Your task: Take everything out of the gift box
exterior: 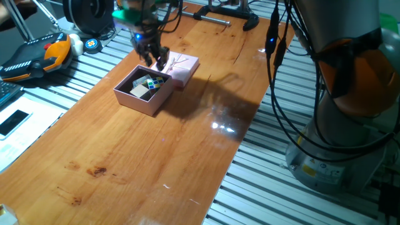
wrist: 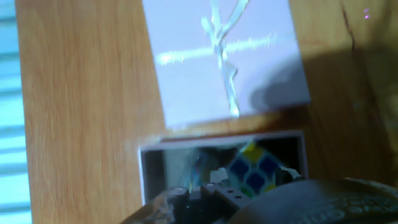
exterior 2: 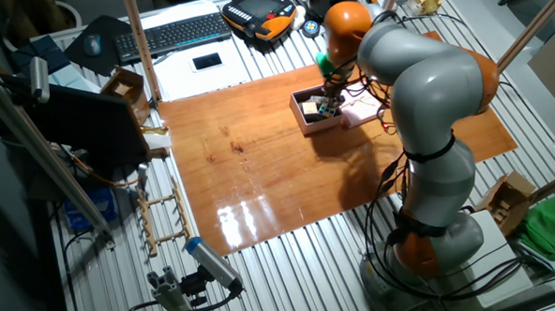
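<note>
One fixed view gives me the small square pale-pink cardboard gift box sitting on the wooden desk, its flat pink lid with the string bow lying just beside it on the far side. Inside the box I can see the small multicoloured puzzle cube and next to it the plain beige-grey cube block; both rest within the low walls. My claw hangs over the far edge of the box, near the lid, with its fingers pointing down; I cannot tell from any camera whether they are spread or closed, and nothing shows between them. In the hand view the lid fills the top, the box lies below it, and the puzzle cube sits inside.
</note>
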